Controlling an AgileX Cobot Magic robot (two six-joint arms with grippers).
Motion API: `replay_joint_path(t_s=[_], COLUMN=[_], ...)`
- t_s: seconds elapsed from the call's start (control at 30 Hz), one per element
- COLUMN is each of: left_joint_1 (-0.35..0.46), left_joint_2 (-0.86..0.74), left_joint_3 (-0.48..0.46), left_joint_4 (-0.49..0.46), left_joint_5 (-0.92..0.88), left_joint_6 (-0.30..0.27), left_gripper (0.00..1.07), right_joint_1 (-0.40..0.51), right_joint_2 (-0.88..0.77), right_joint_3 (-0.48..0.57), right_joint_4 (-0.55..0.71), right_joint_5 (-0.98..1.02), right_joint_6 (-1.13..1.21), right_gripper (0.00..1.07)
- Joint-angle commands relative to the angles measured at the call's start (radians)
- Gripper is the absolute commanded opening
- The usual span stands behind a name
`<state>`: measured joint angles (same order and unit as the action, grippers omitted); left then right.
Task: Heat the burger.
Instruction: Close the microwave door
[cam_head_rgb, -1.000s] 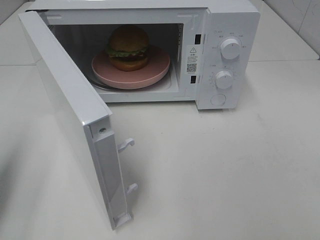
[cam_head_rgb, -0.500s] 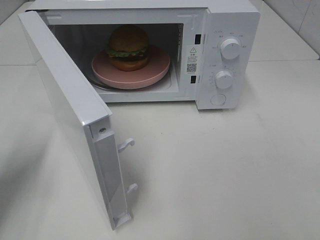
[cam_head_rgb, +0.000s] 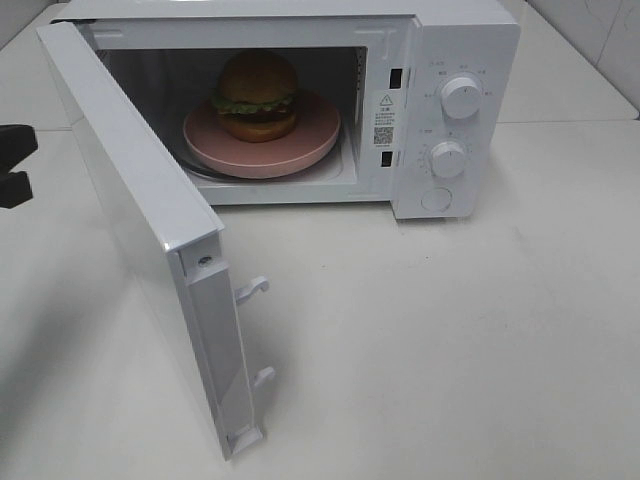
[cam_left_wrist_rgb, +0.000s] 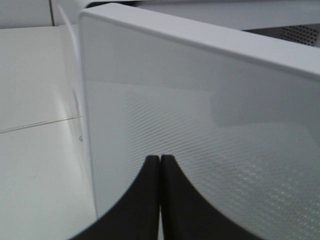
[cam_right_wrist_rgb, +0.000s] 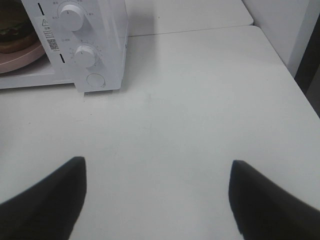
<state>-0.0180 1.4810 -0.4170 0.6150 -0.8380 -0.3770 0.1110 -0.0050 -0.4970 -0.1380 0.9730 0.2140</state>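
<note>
The burger (cam_head_rgb: 257, 95), with a golden-brown bun, green lettuce and a dark patty, sits on a round pink plate (cam_head_rgb: 312, 145) inside the open white microwave (cam_head_rgb: 465, 40). Its edge also shows in the right wrist view (cam_right_wrist_rgb: 11, 31). The microwave door (cam_head_rgb: 150, 230) stands swung wide open toward the front left. My left gripper (cam_head_rgb: 10, 166) is at the far left edge, outside the door. In the left wrist view it (cam_left_wrist_rgb: 160, 159) is shut and empty, close to the door's outer face (cam_left_wrist_rgb: 210, 115). My right gripper (cam_right_wrist_rgb: 156, 162) is open and empty over the table, to the right of the microwave.
The microwave has two knobs (cam_head_rgb: 461, 97) (cam_head_rgb: 448, 158) and a round button (cam_head_rgb: 436, 200) on its right panel. Door latch hooks (cam_head_rgb: 252, 289) stick out from the door's edge. The white table (cam_head_rgb: 450, 340) extends in front. A wall corner (cam_right_wrist_rgb: 305, 40) stands at the right.
My left gripper has come into the exterior view at the far left edge, behind the open door. The burger, plate and door have not moved.
</note>
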Motion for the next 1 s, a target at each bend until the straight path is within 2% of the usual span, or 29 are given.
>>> replay_joint_path(t_s=[0.03,0.17,0.3,0.43,0.5,0.63,0.87,1.0], left_joint_1=[-0.059,-0.106,-0.18,-0.221,-0.271,-0.309,-0.402,-0.429], left_joint_2=[0.019,0.045,0.097,0.132,0.171,0.207,0.283,0.317], left_joint_3=[-0.038,-0.071,-0.119,-0.148,-0.185,-0.221,-0.317,-0.359], left_joint_4=[-0.049,-0.088,-0.152,-0.173,-0.193,-0.226,-0.323,-0.348], left_joint_5=[0.023,0.037,0.072,0.072,0.076,0.079,0.119,0.121], left_joint_6=[0.015,0.017,0.068,0.067,0.068,0.072,0.138,0.14], left_gripper=[0.0,0.0,0.0,0.0,0.0,0.0,0.0,0.0], right_joint_1=[-0.006,-0.006,-0.006,-0.006,-0.006,-0.006,-0.006,-0.006], right_joint_2=[-0.004,-0.004,-0.004,-0.004,-0.004,-0.004,-0.004,-0.004], right_joint_3=[0.002,0.002,0.002,0.002,0.002,0.002,0.002,0.002], right_joint_4=[0.003,0.003,0.003,0.003,0.003,0.003,0.003,0.003], right_joint_5=[-0.009,-0.009,-0.009,-0.009,-0.009,-0.009,-0.009,-0.009], right_joint_6=[-0.007,-0.007,-0.007,-0.007,-0.007,-0.007,-0.007,-0.007], right_gripper=[0.76,0.76,0.76,0.76,0.76,0.76,0.76,0.76])
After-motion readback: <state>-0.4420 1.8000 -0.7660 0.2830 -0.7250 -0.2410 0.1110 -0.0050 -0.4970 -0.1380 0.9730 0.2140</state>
